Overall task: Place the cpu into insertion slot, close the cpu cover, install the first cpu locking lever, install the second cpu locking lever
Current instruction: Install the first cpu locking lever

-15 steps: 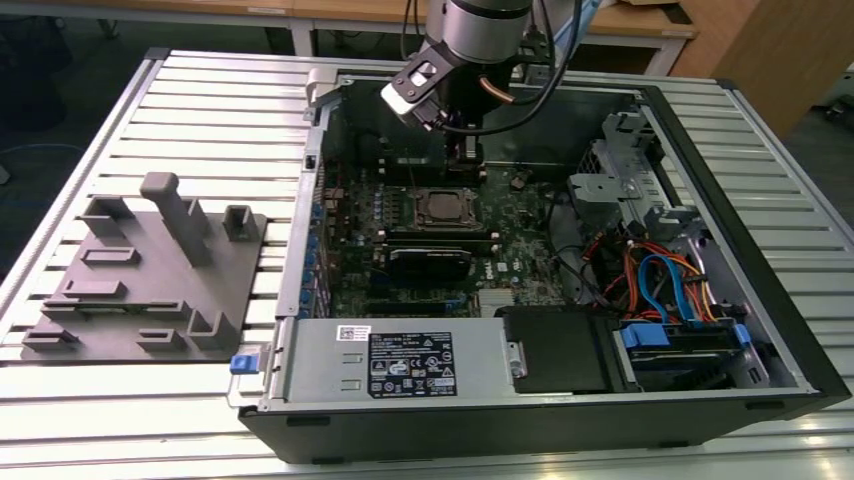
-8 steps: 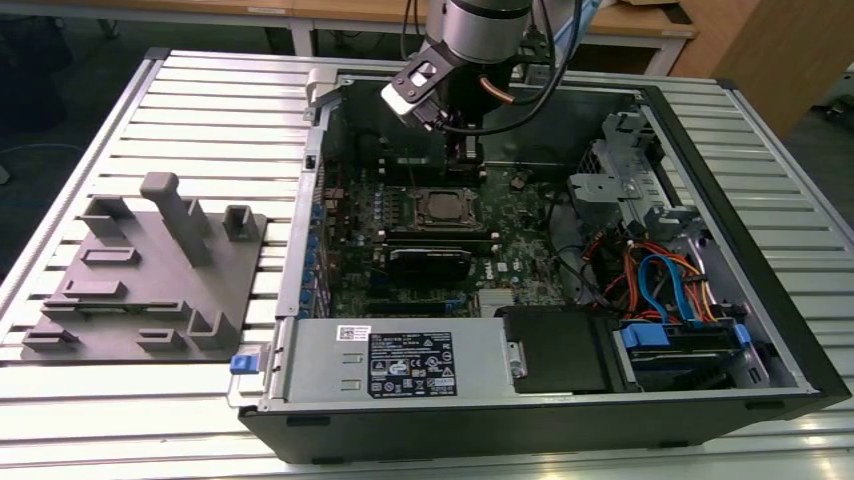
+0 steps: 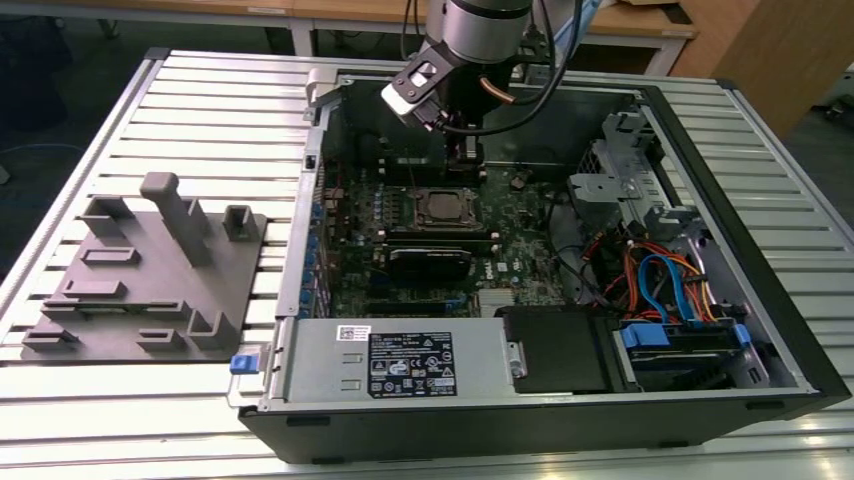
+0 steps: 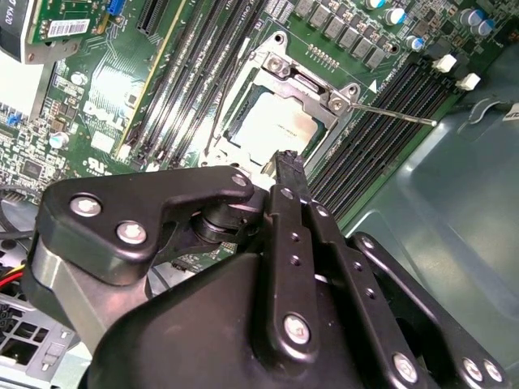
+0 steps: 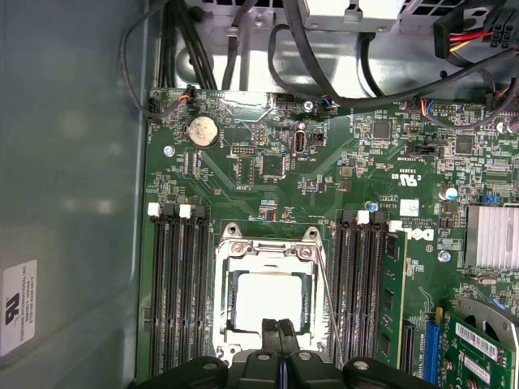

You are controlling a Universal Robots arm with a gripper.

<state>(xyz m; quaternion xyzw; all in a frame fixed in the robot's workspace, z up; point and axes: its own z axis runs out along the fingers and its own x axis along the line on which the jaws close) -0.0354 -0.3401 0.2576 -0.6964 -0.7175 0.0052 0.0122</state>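
Note:
The cpu, with a dull silver top, lies flat in the insertion slot on the green board. The cpu cover, a silver frame with a square window, lies down around it. The cpu and the cover also appear in the second wrist view. One thin wire lever reaches out over the memory slots, and another runs along the opposite side. My gripper hangs just above the socket's edge, fingers shut together with nothing between them. It also shows in the second wrist view and the exterior view.
The open computer case encloses the board. Memory slots flank the socket on both sides. A black card sits just in front of it. Cables crowd the exterior view's right. A grey fixture block stands outside on the left.

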